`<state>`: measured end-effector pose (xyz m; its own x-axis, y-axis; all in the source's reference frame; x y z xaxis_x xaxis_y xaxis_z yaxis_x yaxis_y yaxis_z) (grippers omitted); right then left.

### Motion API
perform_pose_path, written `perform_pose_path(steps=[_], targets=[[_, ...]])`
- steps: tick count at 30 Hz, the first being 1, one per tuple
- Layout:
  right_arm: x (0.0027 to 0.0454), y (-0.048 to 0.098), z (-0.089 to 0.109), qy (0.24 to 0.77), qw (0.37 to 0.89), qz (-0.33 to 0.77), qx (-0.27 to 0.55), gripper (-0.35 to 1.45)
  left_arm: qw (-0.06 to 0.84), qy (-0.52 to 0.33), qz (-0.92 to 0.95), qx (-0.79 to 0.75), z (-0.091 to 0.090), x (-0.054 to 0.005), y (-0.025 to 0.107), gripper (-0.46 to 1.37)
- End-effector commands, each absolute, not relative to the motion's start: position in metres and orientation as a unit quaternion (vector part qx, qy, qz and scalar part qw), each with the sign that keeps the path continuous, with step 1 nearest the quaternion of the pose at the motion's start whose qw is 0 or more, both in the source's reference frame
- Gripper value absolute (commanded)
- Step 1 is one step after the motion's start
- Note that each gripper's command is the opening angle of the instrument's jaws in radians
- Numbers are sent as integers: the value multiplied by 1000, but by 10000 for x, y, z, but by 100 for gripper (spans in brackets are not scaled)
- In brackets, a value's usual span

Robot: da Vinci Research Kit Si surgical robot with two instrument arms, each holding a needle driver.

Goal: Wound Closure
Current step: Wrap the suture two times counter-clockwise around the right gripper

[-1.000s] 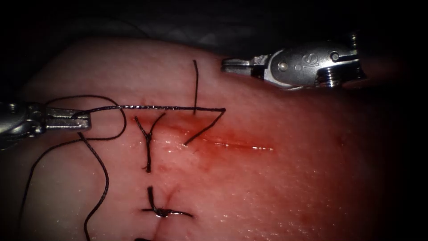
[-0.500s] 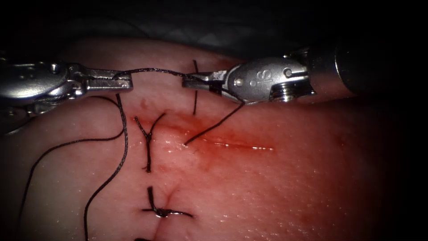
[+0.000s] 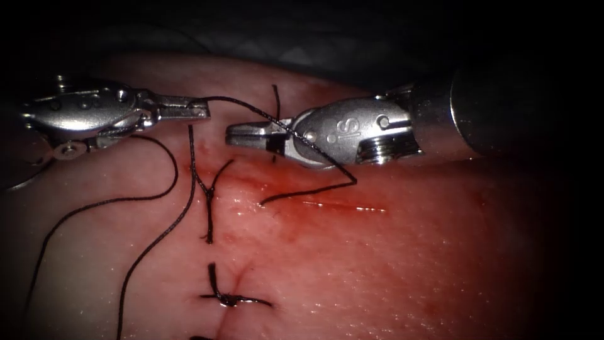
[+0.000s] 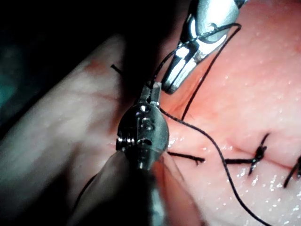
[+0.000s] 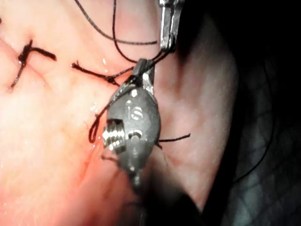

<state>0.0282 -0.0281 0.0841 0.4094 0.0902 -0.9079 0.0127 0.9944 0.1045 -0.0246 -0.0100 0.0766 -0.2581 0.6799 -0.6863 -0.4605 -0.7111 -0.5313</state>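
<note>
Clamping the thread (image 3: 251, 108) above the cut (image 3: 327, 203), the left tool (image 3: 192, 107) risks the loop slipping off the right tool (image 3: 242, 133), whose jaws look closed on nothing.

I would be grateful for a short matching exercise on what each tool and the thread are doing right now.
Things:
1. left tool
2. right tool
3. thread
4. tied stitch

States:
A. draped over a tool's body
B. knotted across the cut
C. shut on the thread partway along
D. thread lies across it, jaws not gripping it

Pairs: 1-C, 2-D, 3-A, 4-B
</note>
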Motion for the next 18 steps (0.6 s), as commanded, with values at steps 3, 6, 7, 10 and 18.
perform_pose_path(steps=[3, 6, 7, 10, 18], targets=[[283, -283, 837, 545, 837, 23, 49, -35, 365, -121, 782, -491, 776, -250, -102, -35], [283, -285, 836, 545, 837, 22, 50, -35, 366, -121, 782, -490, 780, -252, -104, -35], [283, -285, 836, 545, 837, 22, 50, -35, 366, -121, 782, -490, 780, -252, -104, -35], [283, -286, 835, 546, 836, 23, 49, -35, 365, -122, 782, -491, 781, -254, -106, -35], [283, -286, 835, 547, 835, 23, 48, -35, 363, -123, 782, -492, 779, -255, -112, -35]])
